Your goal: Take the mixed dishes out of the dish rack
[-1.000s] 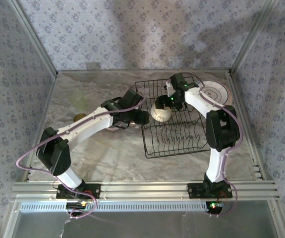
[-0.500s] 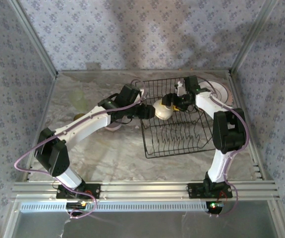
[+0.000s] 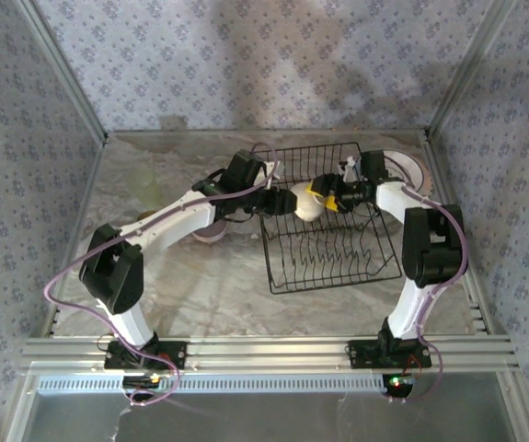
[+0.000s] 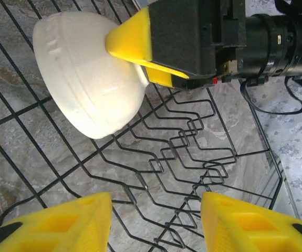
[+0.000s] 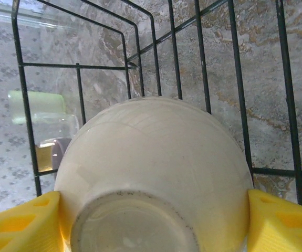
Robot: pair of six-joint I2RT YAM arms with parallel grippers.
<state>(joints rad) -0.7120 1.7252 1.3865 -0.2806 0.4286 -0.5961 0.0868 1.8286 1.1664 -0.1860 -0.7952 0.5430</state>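
Observation:
A cream bowl (image 3: 304,203) hangs tipped on its side over the far left part of the black wire dish rack (image 3: 338,267). My right gripper (image 3: 322,199) is shut on it, a yellow finger (image 5: 284,223) pressed against each side of the bowl (image 5: 156,163). My left gripper (image 3: 277,199) is at the rack's left side, facing the bowl (image 4: 85,79), apart from it. It is open (image 4: 156,226), with rack wires (image 4: 182,136) showing between its fingers (image 4: 56,223). A ringed plate (image 3: 412,167) lies on the table at the back right.
A lilac bowl (image 3: 211,234) sits on the table under my left forearm and an olive-brown cup (image 3: 143,219) further left. A pale green translucent object (image 3: 145,183) lies at the back left. Metal frame posts and patterned walls close in the table.
My right gripper has swung round to point left, keeping the cream bowl in it. My left gripper has moved back and right, up to the rack's left side, close to the bowl.

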